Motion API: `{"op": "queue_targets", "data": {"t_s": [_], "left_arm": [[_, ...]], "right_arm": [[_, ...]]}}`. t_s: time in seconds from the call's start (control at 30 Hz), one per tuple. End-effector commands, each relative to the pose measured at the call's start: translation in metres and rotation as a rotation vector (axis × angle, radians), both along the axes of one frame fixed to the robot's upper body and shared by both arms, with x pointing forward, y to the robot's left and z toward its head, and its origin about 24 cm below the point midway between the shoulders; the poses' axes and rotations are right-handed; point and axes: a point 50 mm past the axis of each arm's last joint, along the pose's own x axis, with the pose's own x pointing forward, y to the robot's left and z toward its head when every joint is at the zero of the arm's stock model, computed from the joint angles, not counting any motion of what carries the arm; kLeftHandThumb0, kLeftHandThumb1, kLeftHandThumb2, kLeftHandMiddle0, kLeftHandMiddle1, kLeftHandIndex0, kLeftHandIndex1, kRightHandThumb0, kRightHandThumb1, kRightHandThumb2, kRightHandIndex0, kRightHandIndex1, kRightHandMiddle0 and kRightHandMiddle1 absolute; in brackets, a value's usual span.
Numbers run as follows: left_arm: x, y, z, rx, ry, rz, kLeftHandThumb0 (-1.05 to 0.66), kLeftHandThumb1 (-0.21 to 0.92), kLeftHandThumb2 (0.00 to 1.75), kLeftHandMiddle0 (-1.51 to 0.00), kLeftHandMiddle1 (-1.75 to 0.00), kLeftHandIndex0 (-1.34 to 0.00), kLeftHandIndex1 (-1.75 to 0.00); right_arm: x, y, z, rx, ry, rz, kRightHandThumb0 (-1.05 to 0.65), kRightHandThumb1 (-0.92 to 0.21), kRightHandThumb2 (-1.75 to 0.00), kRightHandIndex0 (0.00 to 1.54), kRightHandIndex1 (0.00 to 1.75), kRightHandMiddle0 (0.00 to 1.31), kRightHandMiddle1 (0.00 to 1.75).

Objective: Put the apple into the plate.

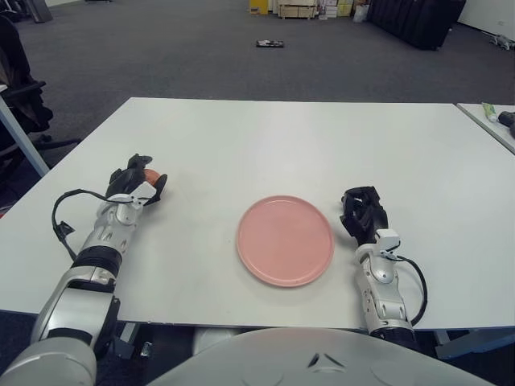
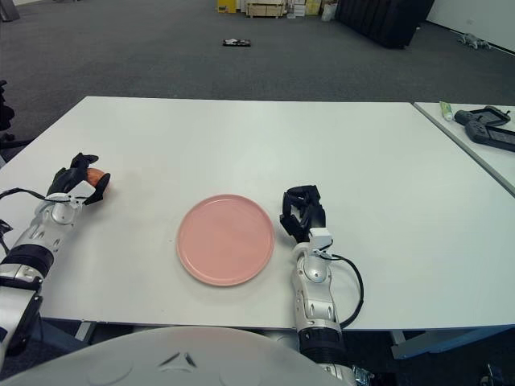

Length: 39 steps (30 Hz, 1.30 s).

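Left hand point(image 1: 137, 183) fingers wrapped round apple point(image 1: 150, 174) on table point(image 1: 241, 137), orientation n/a (mostly hidden); pink plate point(image 1: 285, 240) holds nothing; right hand point(image 1: 363, 211) curled beside plate.

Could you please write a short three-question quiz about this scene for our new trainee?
1. True or false: the reddish-orange apple already lies on the round pink plate.
2. Which hand has its fingers around the apple? A) left hand B) right hand C) neither
3. Fill in: the right hand shows beside the plate, on its ____ side.

Key:
1. False; the apple is at the left, apart from the plate, which holds nothing.
2. A
3. right
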Motion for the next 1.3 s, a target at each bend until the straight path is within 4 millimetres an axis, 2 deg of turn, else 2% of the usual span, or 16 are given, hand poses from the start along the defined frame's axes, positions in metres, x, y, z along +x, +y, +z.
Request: {"op": "queue_targets", "data": {"t_s": [0.0,0.13,0.2,0.3,0.47,0.5,0.57,0.7,0.8,0.9,1.1,1.27], "left_arm": [[-0.0329,-0.0159,-0.0427,-0.091,0.189,-0.02,-0.96,0.92,0.86,-0.01,-0.9,0.0,-1.2],[-0.0334,-0.0178,-0.0407,-0.119,0.106,-0.007,-0.89,0.92,0.72,-0.06,-0.98,0.0,-1.3],[-0.034,-0.018,-0.0399,-0.122,0.074,-0.005,-0.84,0.9,0.66,-0.12,-1.08,0.0,-1.4],[-0.0346,-0.0181,-0.0395,-0.12,0.051,-0.004,-0.77,0.77,0.76,-0.17,-1.22,-0.02,-1.59],[-0.0356,-0.0166,-0.0387,-0.074,0.024,-0.001,-0.61,0.52,0.99,-0.24,-1.38,-0.12,-1.72],[-0.0358,-0.0162,-0.0387,-0.064,0.021,-0.001,-0.54,0.53,1.0,-0.26,-1.43,-0.23,-1.73],[-0.0358,-0.016,-0.0388,-0.047,0.016,-0.002,-0.48,0.52,1.02,-0.28,-1.49,-0.33,-1.74],[-0.036,-0.0161,-0.0383,-0.005,0.003,-0.016,-0.44,0.47,1.11,-0.36,-1.67,-0.46,-1.74],[-0.0362,-0.0158,-0.0381,0.021,-0.003,-0.028,-0.15,0.3,1.31,-0.55,-1.66,-0.51,-1.75],[-0.0363,-0.0157,-0.0382,0.035,-0.008,-0.036,-0.05,0.16,1.44,-0.71,-1.58,-0.59,-1.75],[-0.0372,-0.0155,-0.0373,0.029,-0.033,-0.044,0.0,0.0,1.58,-0.88,-1.45,-0.71,-1.75],[-0.0371,-0.0161,-0.0365,0.02,-0.055,-0.042,0.0,-0.06,1.63,-0.93,-1.44,-0.75,-1.75]], "right_arm": [[-0.001,-0.0014,-0.004,0.005,0.028,-0.006,-0.35,-0.85,-0.62,0.52,1.25,0.23,1.75],[0.0001,-0.0019,-0.0035,-0.003,0.022,-0.002,-0.36,-0.84,-0.65,0.53,1.26,0.24,1.75],[0.0003,-0.0022,-0.0035,-0.007,0.022,-0.001,-0.36,-0.83,-0.65,0.52,1.26,0.24,1.75],[0.0004,-0.0024,-0.0035,-0.007,0.022,-0.001,-0.36,-0.83,-0.66,0.52,1.26,0.24,1.75],[0.0008,-0.0028,-0.0032,-0.005,0.016,-0.004,-0.36,-0.82,-0.66,0.52,1.26,0.25,1.75],[0.0009,-0.0029,-0.0032,-0.004,0.015,-0.005,-0.36,-0.82,-0.66,0.52,1.26,0.25,1.75],[0.0009,-0.003,-0.0031,-0.002,0.014,-0.006,-0.36,-0.83,-0.66,0.52,1.25,0.25,1.75],[0.001,-0.003,-0.0029,0.002,0.012,-0.009,-0.36,-0.83,-0.66,0.52,1.25,0.24,1.75],[0.0012,-0.0028,-0.0028,0.004,0.012,-0.01,-0.36,-0.83,-0.66,0.52,1.24,0.24,1.75],[0.0014,-0.0026,-0.0028,0.005,0.014,-0.012,-0.36,-0.83,-0.66,0.52,1.24,0.24,1.75],[0.0014,-0.0028,-0.0028,0.008,0.019,-0.012,-0.36,-0.83,-0.65,0.52,1.24,0.24,1.75],[0.0019,-0.003,-0.0027,-0.001,0.021,-0.012,-0.35,-0.84,-0.64,0.52,1.24,0.24,1.75]]}}
